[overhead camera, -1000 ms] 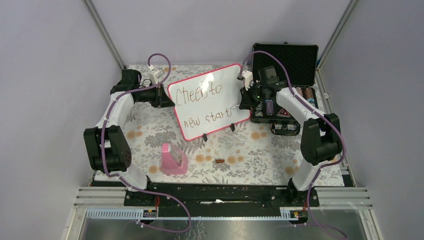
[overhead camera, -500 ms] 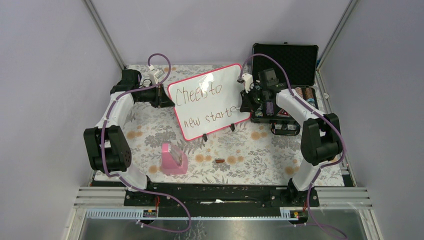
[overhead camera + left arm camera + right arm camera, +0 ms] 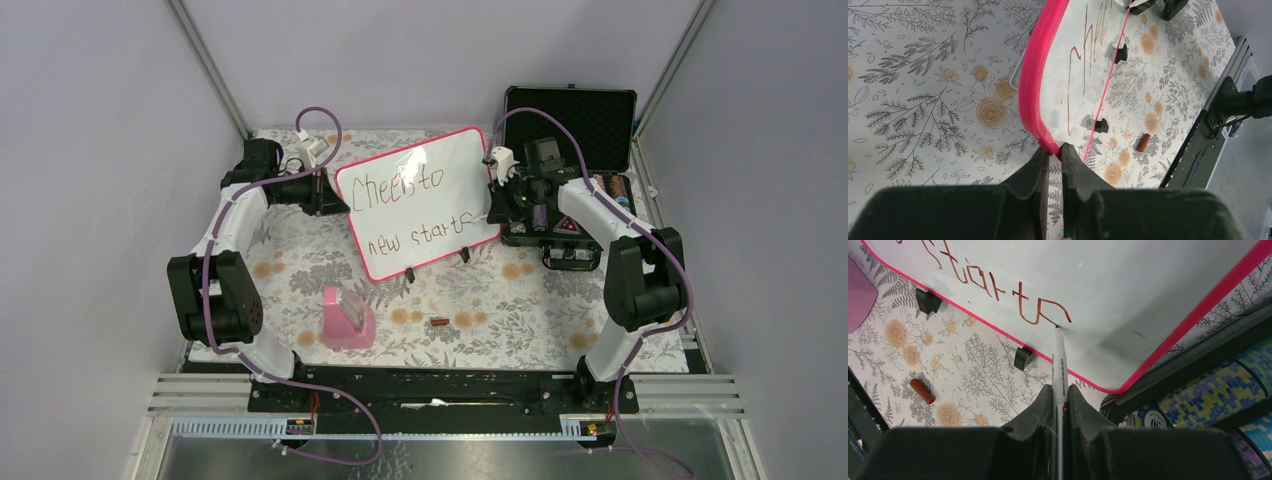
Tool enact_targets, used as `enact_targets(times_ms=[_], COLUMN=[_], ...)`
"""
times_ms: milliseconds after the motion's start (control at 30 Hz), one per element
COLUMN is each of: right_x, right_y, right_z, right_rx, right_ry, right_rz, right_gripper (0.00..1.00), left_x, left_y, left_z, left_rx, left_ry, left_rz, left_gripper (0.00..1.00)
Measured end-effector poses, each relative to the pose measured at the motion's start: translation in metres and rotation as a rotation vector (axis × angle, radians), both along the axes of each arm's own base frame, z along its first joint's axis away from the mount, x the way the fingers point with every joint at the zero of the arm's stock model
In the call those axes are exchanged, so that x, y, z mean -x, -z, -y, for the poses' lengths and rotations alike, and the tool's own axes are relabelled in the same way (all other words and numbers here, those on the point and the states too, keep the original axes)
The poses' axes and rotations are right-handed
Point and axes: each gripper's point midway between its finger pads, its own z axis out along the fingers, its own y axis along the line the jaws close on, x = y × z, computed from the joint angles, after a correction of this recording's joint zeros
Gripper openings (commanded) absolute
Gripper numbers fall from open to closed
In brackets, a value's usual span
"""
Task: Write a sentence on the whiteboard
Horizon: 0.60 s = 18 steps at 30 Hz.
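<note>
**Whiteboard held by the left hand, written on by the right**

The whiteboard (image 3: 432, 212) stands tilted on the floral surface (image 3: 300, 262). The sentence (image 3: 405, 187) runs in two lines, roughly "Cheers to / new start". The left hand (image 3: 337, 203) meets the board's left edge, and the right hand (image 3: 493, 212) holds a marker to its face. A pink block (image 3: 347, 318) and a small brown piece (image 3: 438, 322) lie nearer the arms' bases.

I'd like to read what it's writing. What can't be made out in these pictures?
- Sentence: in the overhead view the letters are too small to settle the last one; in the right wrist view the top edge cuts off the upper line.
- Marker: its back end is hidden between the right fingers.
- Small brown piece: too small overhead to identify.
- Case: the right arm covers part of its contents overhead.
</note>
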Motion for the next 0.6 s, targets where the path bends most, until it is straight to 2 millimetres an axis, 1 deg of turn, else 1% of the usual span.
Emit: enact_targets(times_ms=[600], right_x=[0.0055], right_y=[0.0081], right_z=[0.0046], right_rx=[0.012], right_ry=[-0.003], right_rz=[-0.014], right_gripper=[0.0], left_x=[0.0002], left_y=[0.0001], left_z=[0.0], left_rx=[0.0], left_ry=[0.0], left_rz=[-0.001], left_gripper=[0.0])
